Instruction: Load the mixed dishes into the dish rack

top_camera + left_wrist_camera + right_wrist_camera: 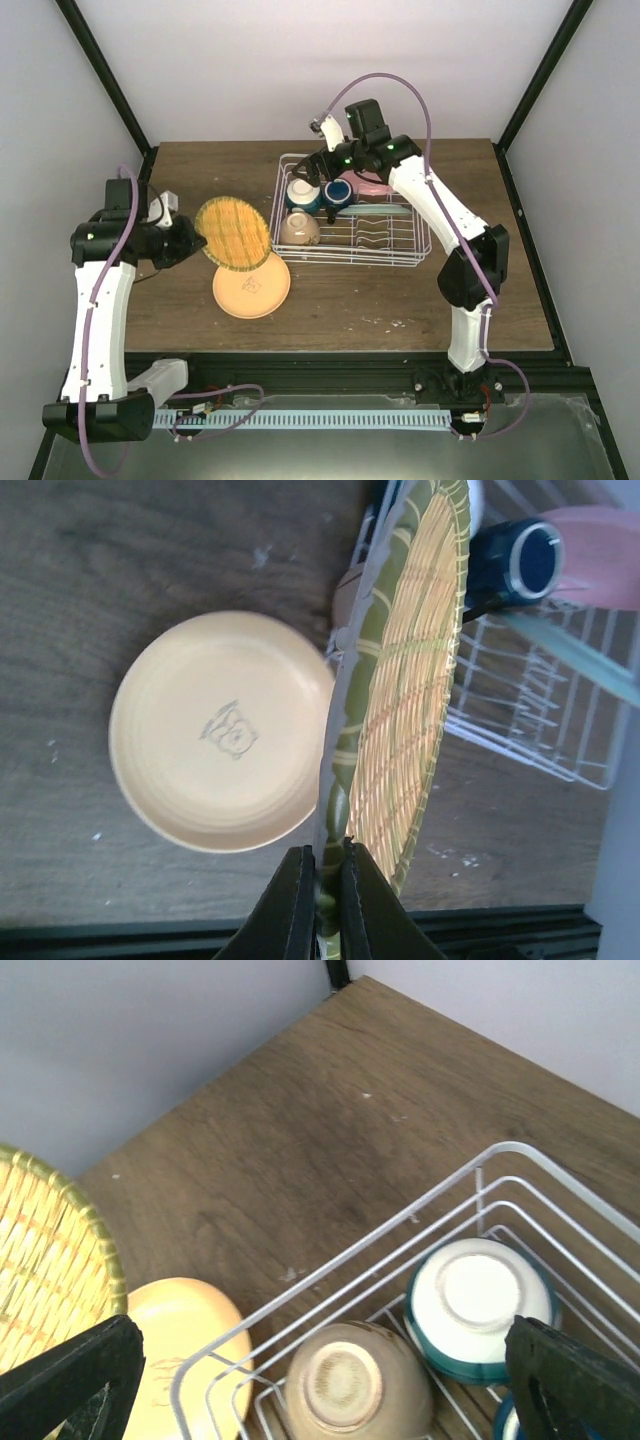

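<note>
Holding woven plate (410, 700) upright, left pincer (324, 854) clamped on its rim; I'd next pass it to right pincer.

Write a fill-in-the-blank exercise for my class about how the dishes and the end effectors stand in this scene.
1. The left end effector grips the woven plate by its ___.
2. The cream bowl and the white-and-blue bowl sit ___ in the dish rack.
3. The right end effector, over the rack, has its jaws ___.
4. The peach plate lies ___ on the table.

Missing words: rim; upside down; open; flat.
</note>
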`<state>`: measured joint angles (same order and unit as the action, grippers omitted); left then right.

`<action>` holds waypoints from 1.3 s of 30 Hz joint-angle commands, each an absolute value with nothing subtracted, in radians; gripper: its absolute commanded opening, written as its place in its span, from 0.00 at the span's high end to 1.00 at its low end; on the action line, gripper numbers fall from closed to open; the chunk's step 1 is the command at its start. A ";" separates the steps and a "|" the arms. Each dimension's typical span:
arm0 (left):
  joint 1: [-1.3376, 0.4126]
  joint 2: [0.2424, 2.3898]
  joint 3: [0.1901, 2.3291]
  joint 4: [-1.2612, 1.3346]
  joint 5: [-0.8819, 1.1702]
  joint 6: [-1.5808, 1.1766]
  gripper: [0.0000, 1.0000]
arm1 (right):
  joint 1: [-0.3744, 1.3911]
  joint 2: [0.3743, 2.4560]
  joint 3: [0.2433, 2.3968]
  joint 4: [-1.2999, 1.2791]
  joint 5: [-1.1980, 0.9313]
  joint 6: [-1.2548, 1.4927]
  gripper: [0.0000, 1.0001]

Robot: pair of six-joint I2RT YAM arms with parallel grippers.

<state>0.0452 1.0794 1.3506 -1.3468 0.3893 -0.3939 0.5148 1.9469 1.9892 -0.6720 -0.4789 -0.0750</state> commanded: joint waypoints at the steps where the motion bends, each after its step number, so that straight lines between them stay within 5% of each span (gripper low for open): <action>1: 0.044 1.047 1.390 -1.224 0.515 -0.432 1.00 | 0.493 1.941 2.022 -0.663 -0.693 -0.038 0.00; 13: -0.014 1.067 1.212 -0.799 0.644 -0.523 1.00 | 0.501 1.944 1.892 -0.563 -1.136 0.046 0.18; 39: -0.038 1.080 1.209 -0.782 0.636 -0.493 1.00 | 0.499 1.891 1.893 -0.612 -0.822 -0.017 0.11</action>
<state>-0.0338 1.0985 1.1965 -0.8150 0.5983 -0.5140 0.5285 1.9530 1.8877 -0.6018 -0.9104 -0.0082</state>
